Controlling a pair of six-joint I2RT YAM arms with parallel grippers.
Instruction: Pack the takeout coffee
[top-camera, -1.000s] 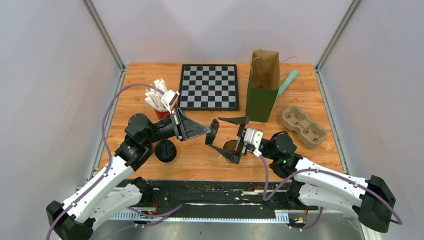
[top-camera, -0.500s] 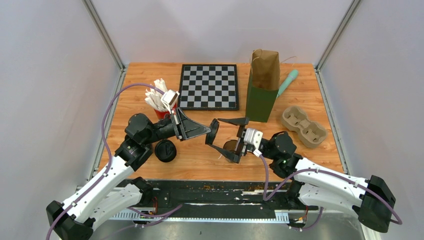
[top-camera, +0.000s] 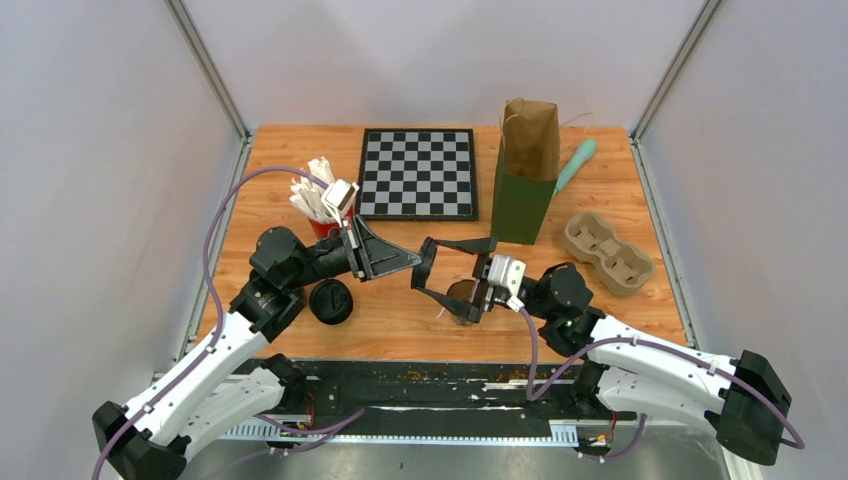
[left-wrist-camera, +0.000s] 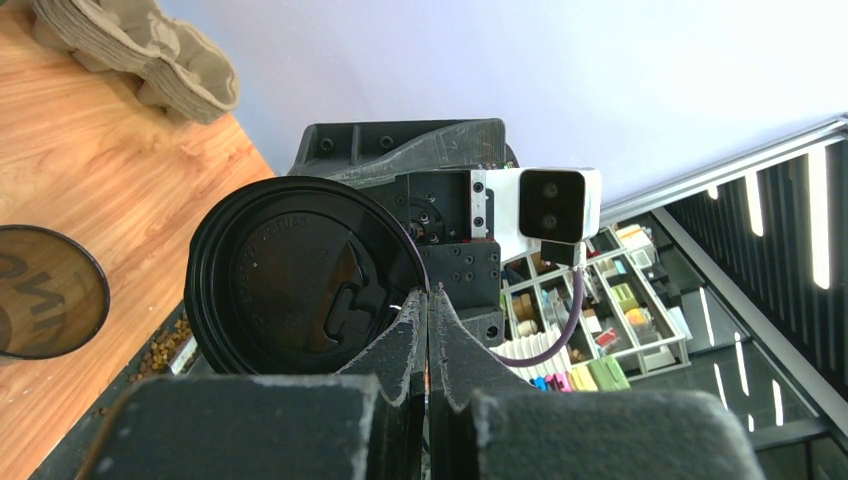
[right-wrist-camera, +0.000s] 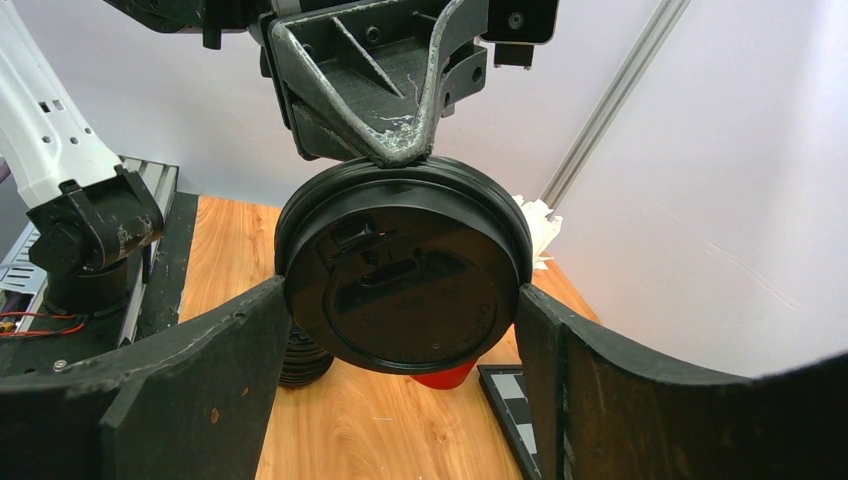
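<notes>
Grey walls box in a wooden desk (top-camera: 400, 322) with a chessboard (top-camera: 418, 173) at the back, a green paper bag (top-camera: 531, 138) standing open, and a pulp cup tray (top-camera: 607, 251) on the right. One coffee cup (top-camera: 331, 301) sits lidded on the desk by the left arm. A second cup (top-camera: 461, 293) stands open on the desk beneath the right arm.

Its likely lid (right-wrist-camera: 400, 280) hangs in the air between the arms, pinched at the rim by the tightly closed left claw (top-camera: 413, 260). The right claw (top-camera: 424, 268) has a jaw on either side of the lid, right at its edge; whether it presses yet I cannot tell.

The hand-over is the risky part. The left hold is only a thin nip on the rim (very little plastic between the tips), so a sideways push from the right jaws could twist the lid out. If the left lets go before the right is firm, the lid probably drops, perhaps onto the open cup and tips it. Too hard a squeeze could bow the lid so it will not seat. The two claws are also close enough to knock together.
</notes>
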